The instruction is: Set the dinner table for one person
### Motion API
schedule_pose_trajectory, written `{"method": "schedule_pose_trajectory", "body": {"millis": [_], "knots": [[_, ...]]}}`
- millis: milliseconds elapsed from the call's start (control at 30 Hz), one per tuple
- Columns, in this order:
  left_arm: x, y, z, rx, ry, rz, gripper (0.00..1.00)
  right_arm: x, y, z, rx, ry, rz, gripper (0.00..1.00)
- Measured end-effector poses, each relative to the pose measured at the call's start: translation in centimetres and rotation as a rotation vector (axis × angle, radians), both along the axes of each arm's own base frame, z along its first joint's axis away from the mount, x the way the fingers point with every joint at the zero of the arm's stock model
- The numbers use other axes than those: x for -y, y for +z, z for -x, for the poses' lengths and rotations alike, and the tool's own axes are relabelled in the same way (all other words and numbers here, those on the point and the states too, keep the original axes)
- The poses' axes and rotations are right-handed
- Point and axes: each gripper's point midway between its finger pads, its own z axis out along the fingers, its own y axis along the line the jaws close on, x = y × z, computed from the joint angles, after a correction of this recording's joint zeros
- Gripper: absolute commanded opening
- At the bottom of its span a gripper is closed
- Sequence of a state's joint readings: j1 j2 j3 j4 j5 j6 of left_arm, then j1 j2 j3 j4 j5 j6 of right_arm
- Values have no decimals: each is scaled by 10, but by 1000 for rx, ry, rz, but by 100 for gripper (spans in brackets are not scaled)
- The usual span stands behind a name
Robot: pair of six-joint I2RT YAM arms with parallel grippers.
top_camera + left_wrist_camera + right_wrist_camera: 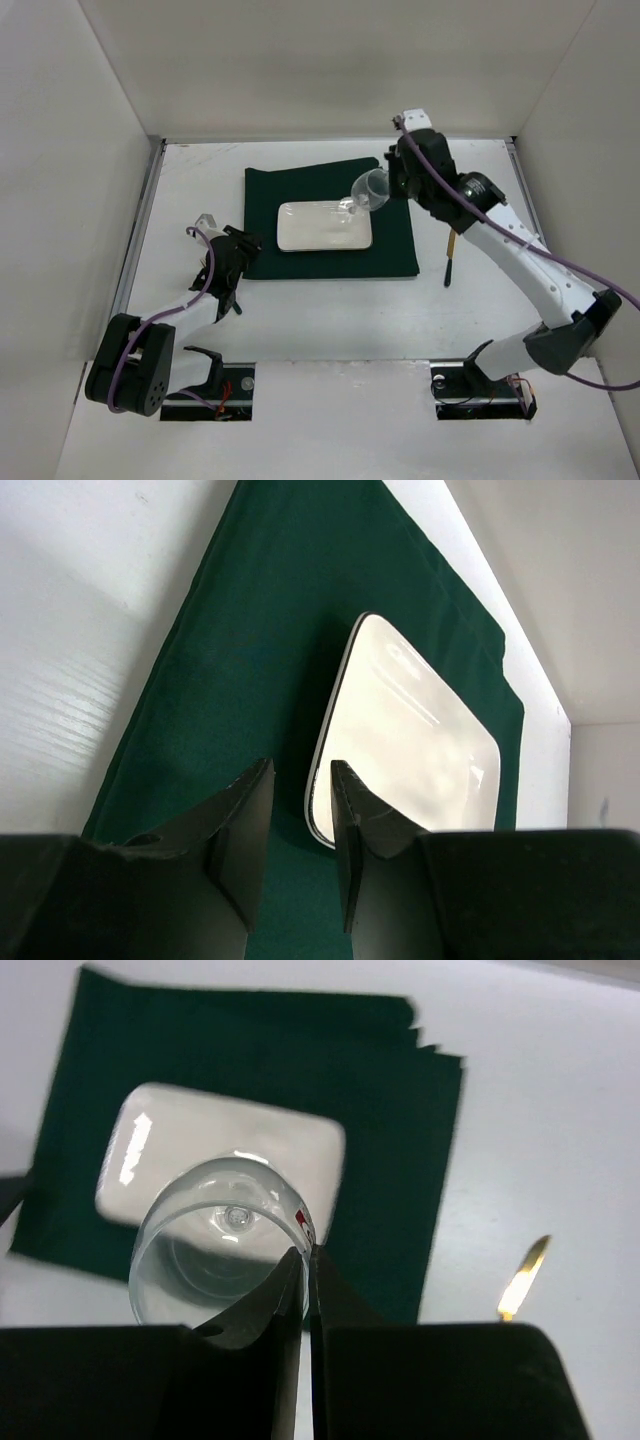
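Note:
The white dinner table (330,320) carries a dark green placemat (300,185) with a white rectangular plate (323,226) on it. My right gripper (386,186) is shut on the rim of a clear wine glass (370,190) and holds it tilted in the air above the plate's right end. In the right wrist view the fingers (307,1250) pinch the glass's rim (215,1250) over the plate (210,1140). My left gripper (243,250) is at the placemat's left edge, slightly open and empty; its wrist view (300,765) shows the placemat (260,630) and plate (410,740) ahead.
A knife with a gold blade and black handle (450,262) lies on the table just right of the placemat; its blade shows in the right wrist view (522,1280). White walls (90,150) close the table on three sides.

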State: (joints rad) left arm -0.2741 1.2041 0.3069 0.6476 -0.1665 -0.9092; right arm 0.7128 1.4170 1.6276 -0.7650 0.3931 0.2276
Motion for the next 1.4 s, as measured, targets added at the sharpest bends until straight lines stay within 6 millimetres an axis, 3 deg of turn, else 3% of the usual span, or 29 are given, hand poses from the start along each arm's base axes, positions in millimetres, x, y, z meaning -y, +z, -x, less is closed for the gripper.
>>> {"method": "schedule_pose_trajectory", "body": {"millis": [133, 333, 533, 733, 1067, 1400], "knots": [[0, 0, 0, 1, 0, 4, 27, 48, -14, -56, -16, -150, 11, 9], [1, 1, -1, 4, 0, 8, 27, 102, -59, -126, -101, -295, 44, 9], [1, -3, 0, -7, 0, 6, 27, 111, -85, -165, -143, -314, 77, 9], [1, -6, -1, -16, -1, 5, 27, 102, -79, -184, -120, -294, 70, 9], [1, -11, -1, -29, -1, 3, 27, 105, -68, -186, -110, -281, 105, 9], [2, -11, -1, -28, -4, 5, 27, 106, -95, -194, -165, -277, 158, 10]]}}
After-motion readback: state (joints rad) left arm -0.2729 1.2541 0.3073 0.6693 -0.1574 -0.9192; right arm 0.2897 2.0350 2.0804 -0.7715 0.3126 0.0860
